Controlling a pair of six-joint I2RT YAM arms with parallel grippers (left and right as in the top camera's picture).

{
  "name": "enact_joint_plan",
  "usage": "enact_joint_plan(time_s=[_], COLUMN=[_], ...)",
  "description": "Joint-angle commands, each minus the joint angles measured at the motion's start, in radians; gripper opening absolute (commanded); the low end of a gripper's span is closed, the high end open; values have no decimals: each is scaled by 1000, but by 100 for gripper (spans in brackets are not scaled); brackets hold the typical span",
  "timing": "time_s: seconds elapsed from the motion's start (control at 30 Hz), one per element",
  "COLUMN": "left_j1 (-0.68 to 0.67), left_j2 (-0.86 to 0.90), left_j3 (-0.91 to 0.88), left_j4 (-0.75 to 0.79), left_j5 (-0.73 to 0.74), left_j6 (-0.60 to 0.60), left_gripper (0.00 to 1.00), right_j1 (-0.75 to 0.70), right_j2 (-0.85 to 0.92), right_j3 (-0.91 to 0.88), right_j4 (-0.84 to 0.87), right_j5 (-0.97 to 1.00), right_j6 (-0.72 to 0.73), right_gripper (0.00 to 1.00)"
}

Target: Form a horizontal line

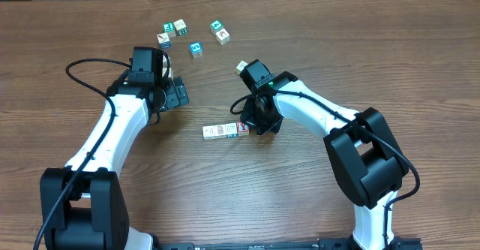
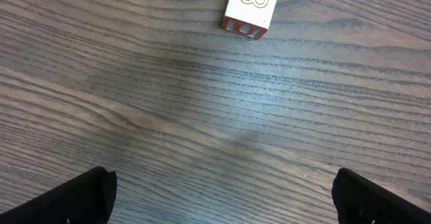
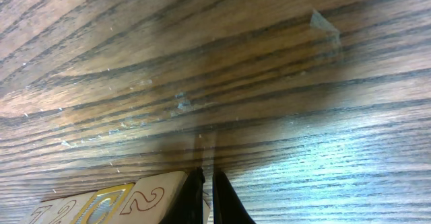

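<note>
On table (image 1: 300, 197), horizontal line (image 1: 222, 131) runs left-right.

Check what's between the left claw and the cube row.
Nothing. Only bare table lies between the left claw and the cube row; the overhead view shows it.

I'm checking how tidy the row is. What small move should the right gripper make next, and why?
Probably a gentle push into the row: the shut right gripper sits right beside the end cube of the letter-cube row, which looks slightly slanted, so nudging that end could close and straighten it.
</note>
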Motion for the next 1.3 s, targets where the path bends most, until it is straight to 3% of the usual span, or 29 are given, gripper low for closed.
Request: enact_joint_plan(time_s=[0.0,1.27], left_j1=[0,0], left_j2=[-18,-18], left_j3=[11,11], left_j4=[0,0], left_j5=[-12,-12], left_j6=[10,10], left_gripper=[100,100], right_j1=[11,4], right_j2=[10,10], right_j3=[-6,-6], right_j4=[3,-13], right_j5=[-6,89], right_j6=[-2,-2], right_gripper=[4,11])
